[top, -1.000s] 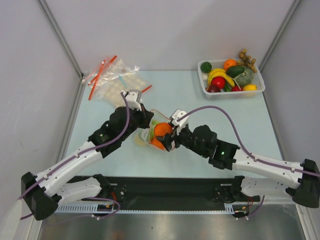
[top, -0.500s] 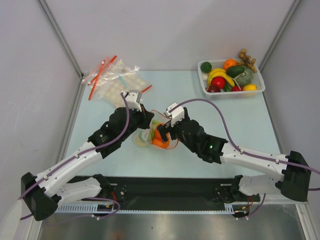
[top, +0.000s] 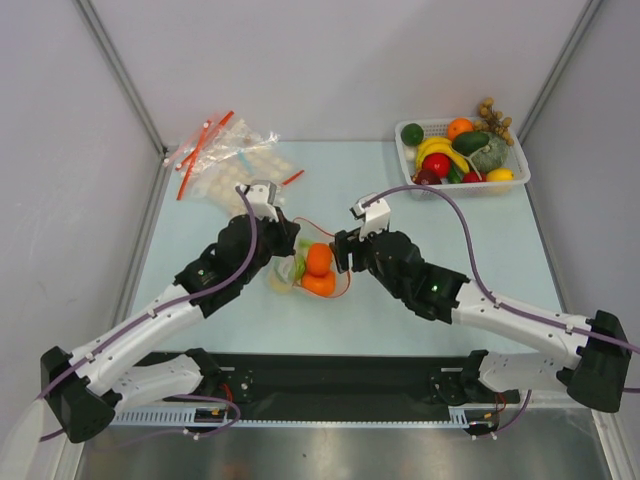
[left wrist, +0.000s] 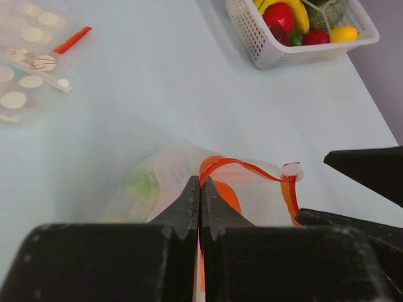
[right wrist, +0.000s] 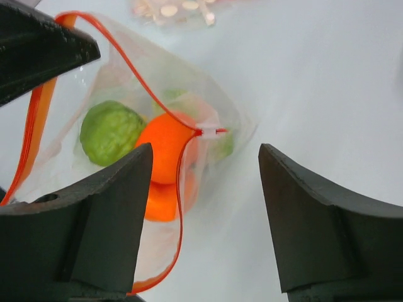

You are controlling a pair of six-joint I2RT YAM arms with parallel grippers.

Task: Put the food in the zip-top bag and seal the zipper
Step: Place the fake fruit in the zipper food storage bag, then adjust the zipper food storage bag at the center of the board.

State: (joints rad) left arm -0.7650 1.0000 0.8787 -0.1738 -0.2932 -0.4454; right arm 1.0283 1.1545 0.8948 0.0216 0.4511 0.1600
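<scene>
The clear zip-top bag [top: 284,279] lies at mid-table with its mouth held open. Two oranges [top: 319,259] are inside it, with a green round piece [right wrist: 110,132] and a pale piece beside them. My left gripper [top: 285,243] is shut on the bag's red-orange zipper strip [left wrist: 245,165] and lifts that edge. The white slider [right wrist: 206,131] sits on the strip at the far side of the mouth; it also shows in the left wrist view [left wrist: 291,170]. My right gripper [top: 338,252] is open and empty, just right of the bag mouth, its fingertips [right wrist: 141,157] over the oranges [right wrist: 165,148].
A white basket [top: 405,158] of toy fruit stands at the back right and shows in the left wrist view [left wrist: 252,44]. Crinkled disc-dotted bags with red strips [top: 225,155] lie at the back left. My left gripper's finger [right wrist: 38,50] is close to my right gripper.
My right gripper carried an orange into the bag mouth, let it go and drew back to the right, now open. My left gripper kept its hold on the zipper strip.
</scene>
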